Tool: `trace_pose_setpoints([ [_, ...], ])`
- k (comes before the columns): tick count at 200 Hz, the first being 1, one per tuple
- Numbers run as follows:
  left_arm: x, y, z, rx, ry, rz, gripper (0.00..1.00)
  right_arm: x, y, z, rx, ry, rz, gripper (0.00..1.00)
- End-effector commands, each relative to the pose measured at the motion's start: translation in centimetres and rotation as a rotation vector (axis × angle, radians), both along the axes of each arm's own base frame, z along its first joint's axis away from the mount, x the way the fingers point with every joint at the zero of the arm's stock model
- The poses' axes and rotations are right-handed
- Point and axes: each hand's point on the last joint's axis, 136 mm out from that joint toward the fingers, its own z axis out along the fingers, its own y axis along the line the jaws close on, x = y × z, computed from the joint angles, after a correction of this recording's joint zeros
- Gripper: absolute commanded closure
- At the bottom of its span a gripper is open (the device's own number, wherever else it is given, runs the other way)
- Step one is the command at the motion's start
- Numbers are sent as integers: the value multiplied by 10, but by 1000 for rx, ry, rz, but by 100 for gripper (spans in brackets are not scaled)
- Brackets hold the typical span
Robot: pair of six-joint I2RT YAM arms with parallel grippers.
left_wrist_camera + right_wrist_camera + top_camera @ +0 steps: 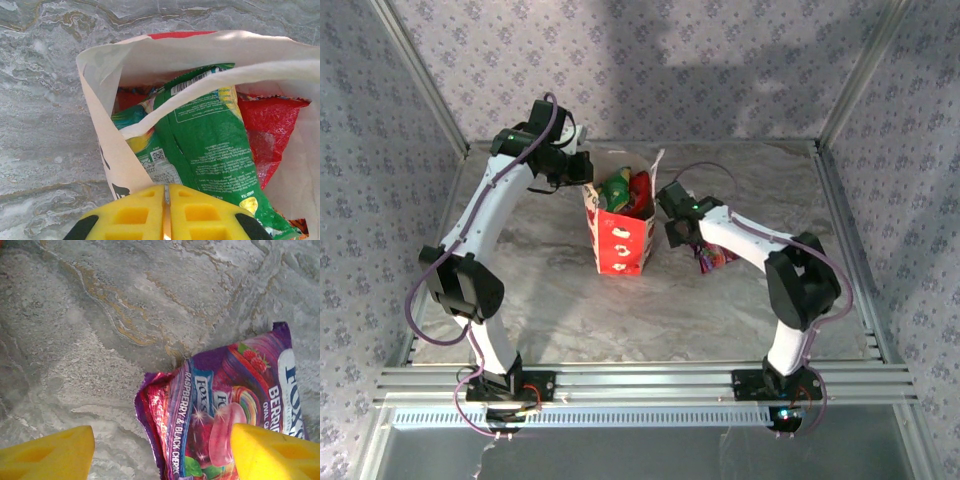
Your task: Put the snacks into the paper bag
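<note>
the right gripper (162,455) hung wide open over the purple-pink packet (225,405): light, glossy, probably slippery, best pinched at its crimped edge. the left gripper (166,212) pinched the paper bag (100,115) rim.

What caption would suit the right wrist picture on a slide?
Open right gripper poised over the purple packet lying on the table.

— Where does the top view sit?
— High behind the near edge of the table (570,300), facing its far edge.
— And the wrist views?
— Close, looking down: left shares the paper bag (620,240) (100,110) with it, right the purple packet (712,258) (225,405).
</note>
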Motion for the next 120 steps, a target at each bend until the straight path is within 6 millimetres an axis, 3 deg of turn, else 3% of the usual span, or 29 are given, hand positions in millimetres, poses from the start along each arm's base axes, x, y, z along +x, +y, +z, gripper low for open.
trace_pose_setpoints([
  [1,-9,5,-11,21,48,-7,89,1,-13,0,-155,34,18,26],
  [50,-6,6,-18,16,65,-6,88,3,-22,-16,-324,69,10,25],
  [120,0,3,-18,3,70,-2,88,1,-27,-40,-352,119,14,24],
])
